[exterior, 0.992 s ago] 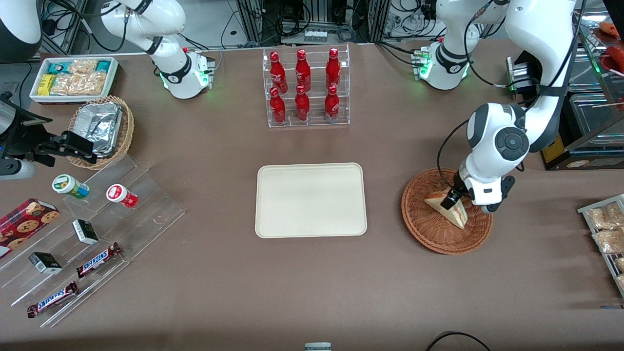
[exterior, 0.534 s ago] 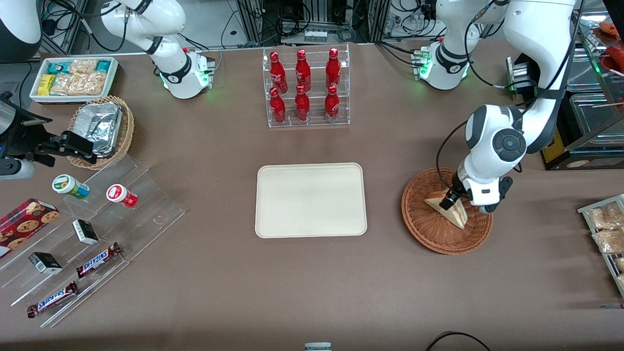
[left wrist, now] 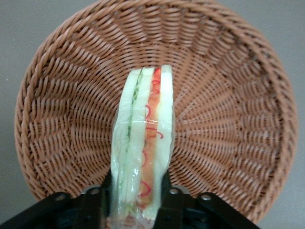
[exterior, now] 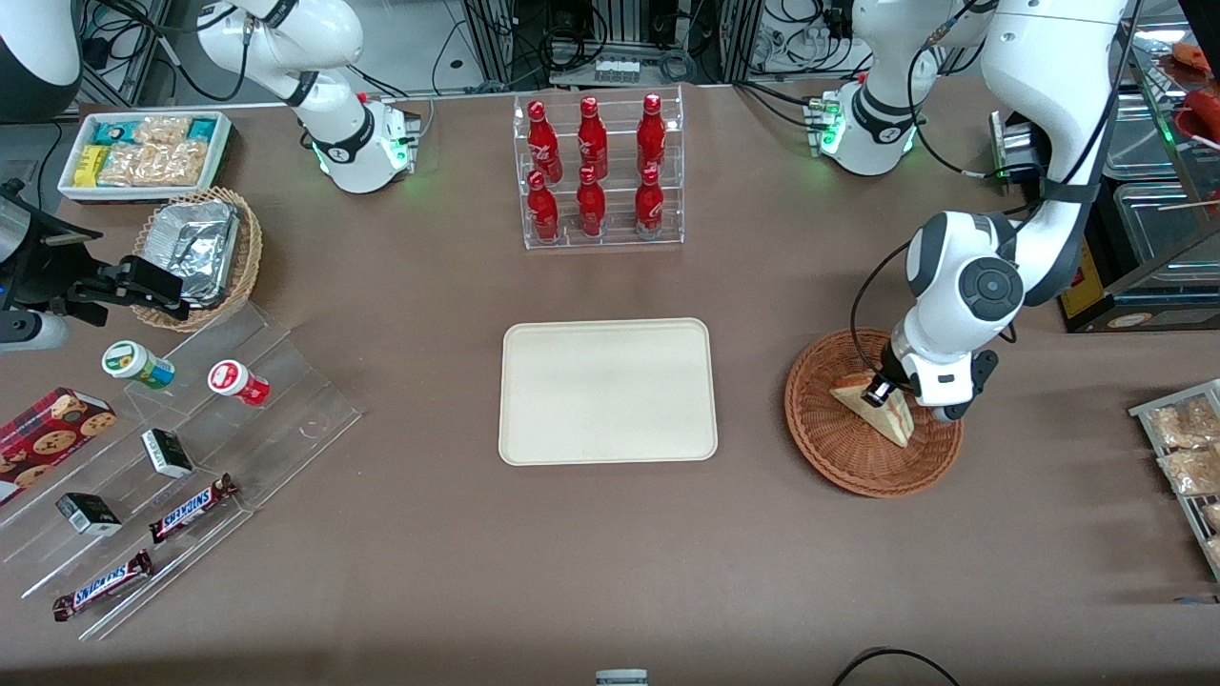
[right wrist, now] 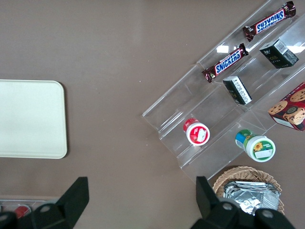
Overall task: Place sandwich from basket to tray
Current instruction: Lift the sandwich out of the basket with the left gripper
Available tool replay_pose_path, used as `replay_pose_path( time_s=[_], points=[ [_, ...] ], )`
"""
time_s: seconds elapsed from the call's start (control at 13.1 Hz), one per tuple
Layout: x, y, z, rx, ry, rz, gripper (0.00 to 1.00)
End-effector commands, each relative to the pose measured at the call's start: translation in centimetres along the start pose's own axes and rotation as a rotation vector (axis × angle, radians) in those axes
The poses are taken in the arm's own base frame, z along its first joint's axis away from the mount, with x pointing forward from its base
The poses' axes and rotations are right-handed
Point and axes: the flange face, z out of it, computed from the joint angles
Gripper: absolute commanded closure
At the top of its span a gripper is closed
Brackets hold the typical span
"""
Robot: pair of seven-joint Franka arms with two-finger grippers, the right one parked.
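Observation:
The sandwich [exterior: 886, 415] is a pale bread wedge with orange-red and green filling, standing on edge in the reddish-brown wicker basket [exterior: 829, 438]. My left gripper [exterior: 879, 391] is down in the basket and shut on the sandwich's upper end. In the left wrist view the sandwich [left wrist: 143, 138] runs out from between the black fingers [left wrist: 172, 205], which press both its sides, with the basket [left wrist: 228, 109] under it. The cream-white tray [exterior: 607, 391] lies flat beside the basket, toward the parked arm's end, with nothing on it; it also shows in the right wrist view [right wrist: 28, 119].
A clear rack of red bottles [exterior: 596, 171] stands farther from the front camera than the tray. A wire rack of packaged snacks [exterior: 1187, 448] lies at the working arm's end. A clear stepped stand with candy bars [exterior: 191, 510] and a foil-filled tan basket [exterior: 195, 252] lie toward the parked arm's end.
The left arm has shifted slightly toward the tray and a little downward; the gripper stays on the sandwich, which has barely moved in the basket.

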Motion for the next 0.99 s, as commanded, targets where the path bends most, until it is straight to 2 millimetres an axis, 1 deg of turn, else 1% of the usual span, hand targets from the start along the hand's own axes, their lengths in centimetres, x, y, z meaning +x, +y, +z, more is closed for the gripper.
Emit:
replay_pose_path(
  time_s=[0.0,0.08,0.15,0.23,0.38,0.53,0.61,0.69,0.76,0.84,0.92],
  points=[
    [0.7,1.8,-1.9,-0.015,0.019,-0.006,1.0],
    [1.2,2.3,-3.3,0.015,0.008,0.003,1.0],
    [1.7,3.2,-5.3,0.061,-0.012,0.011,1.0],
    [1.6,4.4,-7.8,0.09,-0.024,0.024,1.0],
    [1.9,5.9,-12.5,0.116,-0.036,0.03,1.0],
    [0.0,8.2,-16.9,0.107,-0.037,0.078,1.0],
    [-1.2,9.2,-18.4,0.102,-0.04,0.108,1.0],
    [-2.7,10.3,-19.5,0.086,-0.047,0.144,1.0],
    [-3.8,10.9,-20.1,0.065,-0.057,0.213,1.0],
    [-5.4,11.9,-20.7,0.044,-0.057,0.289,1.0],
    [-7.1,13.1,-20.8,0.034,-0.056,0.335,1.0]
  ],
)
